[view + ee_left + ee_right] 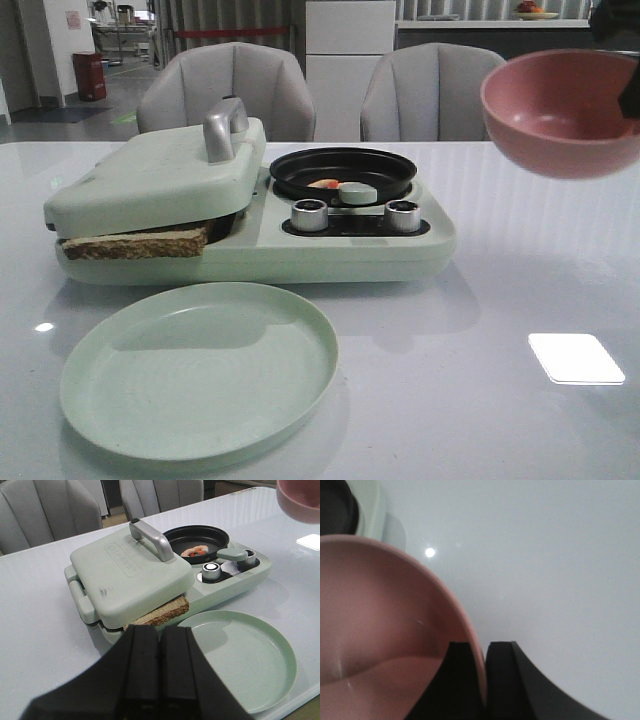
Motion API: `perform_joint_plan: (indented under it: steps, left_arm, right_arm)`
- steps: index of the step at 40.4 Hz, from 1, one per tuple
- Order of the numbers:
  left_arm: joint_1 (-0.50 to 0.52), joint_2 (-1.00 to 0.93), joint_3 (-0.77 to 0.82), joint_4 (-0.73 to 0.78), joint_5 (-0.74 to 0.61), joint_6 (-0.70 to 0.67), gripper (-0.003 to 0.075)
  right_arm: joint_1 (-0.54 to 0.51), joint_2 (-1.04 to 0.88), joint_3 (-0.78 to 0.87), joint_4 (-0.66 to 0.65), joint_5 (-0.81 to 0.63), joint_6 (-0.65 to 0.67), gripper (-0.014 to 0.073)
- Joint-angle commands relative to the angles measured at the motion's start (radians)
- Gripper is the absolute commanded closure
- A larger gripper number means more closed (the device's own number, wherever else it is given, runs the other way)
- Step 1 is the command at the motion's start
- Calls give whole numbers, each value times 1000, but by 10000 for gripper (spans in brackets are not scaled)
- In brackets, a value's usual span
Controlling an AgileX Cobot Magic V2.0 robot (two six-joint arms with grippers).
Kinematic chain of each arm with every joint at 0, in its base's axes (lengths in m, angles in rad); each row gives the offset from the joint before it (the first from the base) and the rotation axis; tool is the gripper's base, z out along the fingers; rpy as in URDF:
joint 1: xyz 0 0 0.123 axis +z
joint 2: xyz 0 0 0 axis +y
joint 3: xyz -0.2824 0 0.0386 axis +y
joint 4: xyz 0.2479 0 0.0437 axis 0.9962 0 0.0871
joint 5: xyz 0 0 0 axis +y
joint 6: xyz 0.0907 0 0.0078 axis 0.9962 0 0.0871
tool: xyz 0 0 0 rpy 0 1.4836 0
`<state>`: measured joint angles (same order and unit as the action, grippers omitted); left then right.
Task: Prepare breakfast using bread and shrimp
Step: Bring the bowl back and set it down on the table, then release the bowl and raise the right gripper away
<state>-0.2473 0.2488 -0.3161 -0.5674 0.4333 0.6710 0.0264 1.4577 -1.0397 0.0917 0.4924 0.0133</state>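
Look at the front view first. The bread point(135, 243) sticks out from under the shut lid point(160, 178) of the green cooker point(330, 255). The shrimp point(325, 184) lies in the black pan point(343, 173). A green plate point(198, 370) sits on the bench point(530, 300) in front. A pink bowl point(560, 110) hangs in the air on the right.

Now your left wrist view. Your left hand point(159, 652) is squeezed closed and holds nothing. The bread point(162, 612) is just ahead of it, so this hand is nearer.

Now your right wrist view. Your right hand point(485, 675) pinches the rim of the pink bowl point(380, 625), which looks empty. The shrimp is off to its left.
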Motion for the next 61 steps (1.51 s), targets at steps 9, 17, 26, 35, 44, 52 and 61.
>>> perform_joint_plan:
  steps: [9, 17, 26, 35, 44, 52, 61]
  left_arm:
    - [-8, 7, -29, -26, -69, -8, 687]
    - [-8, 7, -29, -26, -69, -8, 687]
    - [-8, 7, -29, -26, -69, -8, 687]
    - [-8, 7, -29, -26, -69, -8, 687]
    - [-8, 7, -29, -26, -69, -8, 687]
    - [-8, 7, -29, -26, -69, -8, 687]
    - [-8, 7, -29, -26, -69, -8, 687]
  right_arm:
    - [-76, -43, 89, -8, 20, -13, 634]
    - [-117, -13, 121, 35, -5, -13, 634]
    - [-115, 68, 119, 53, -27, -13, 634]
    - [-114, 136, 119, 53, -68, -49, 614]
    - [-114, 164, 118, 45, -101, -59, 340]
    - [-114, 140, 117, 35, -102, -70, 149]
    - [-64, -10, 117, 35, -100, -123, 157]
